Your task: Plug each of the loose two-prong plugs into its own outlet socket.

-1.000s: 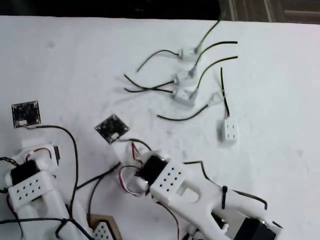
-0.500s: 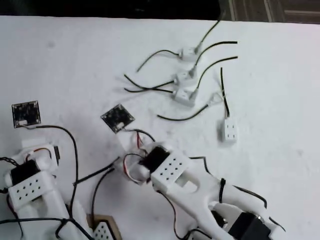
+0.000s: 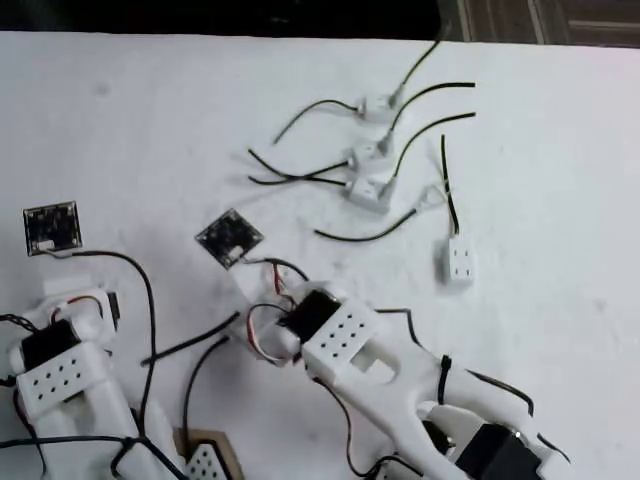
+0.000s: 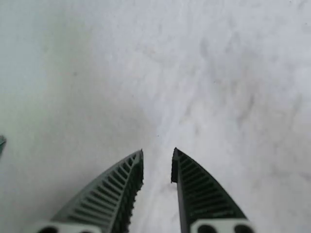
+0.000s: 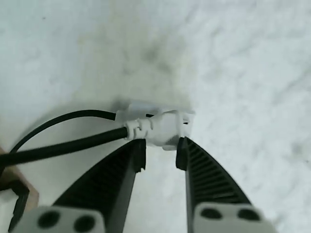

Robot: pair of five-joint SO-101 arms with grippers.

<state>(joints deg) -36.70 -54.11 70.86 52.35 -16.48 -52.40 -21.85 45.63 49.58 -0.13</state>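
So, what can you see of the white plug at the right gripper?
The white plug looks like moulded plastic, with a ribbed collar where its black cable enters. It is held above the white table, just at the tips of the right gripper, whose fingers stand slightly apart.

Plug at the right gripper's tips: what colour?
The plug is white, its cord black; the right wrist view shows it best.

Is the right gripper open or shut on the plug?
Shut on the plug. In the right wrist view the right gripper has a gap between its tips; the white plug sits right at them.
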